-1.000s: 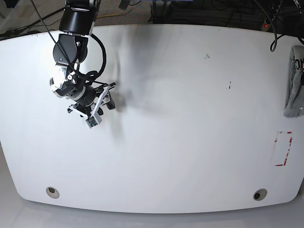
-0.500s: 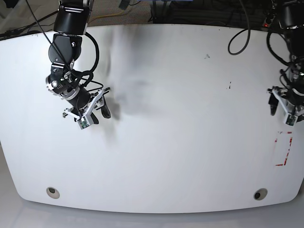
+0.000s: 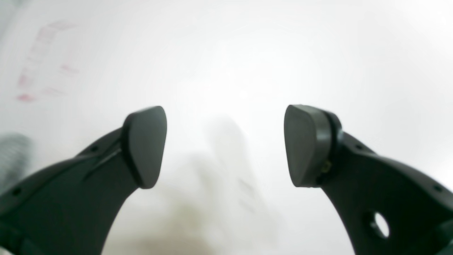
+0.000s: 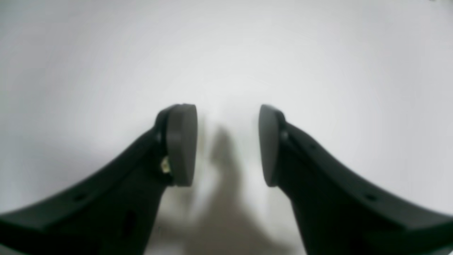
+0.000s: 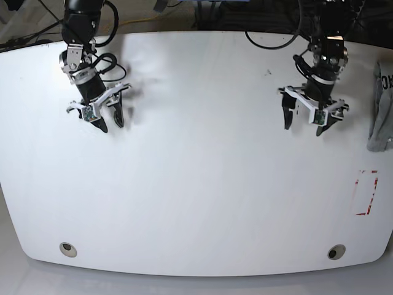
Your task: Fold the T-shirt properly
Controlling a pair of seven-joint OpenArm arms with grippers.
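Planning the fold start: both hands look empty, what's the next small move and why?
Probably swing the left hand sideways toward the T-shirt, bunched at the table edge beside it. Both it and the right hand hang open over bare tabletop with nothing held; the left is clearly the nearer one, so it should fetch the shirt toward the middle first.

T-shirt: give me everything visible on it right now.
The T-shirt lies bunched in a narrow, crumpled strip at the table's far right edge in the base view, partly cut off by the frame. Light heather-grey soft fabric, with a bit of black lettering at its top end, unreadable. Not spread, not folded. Only the table touches it; both claws are apart from it. A blurred grey patch at the left wrist view's left edge may be it.
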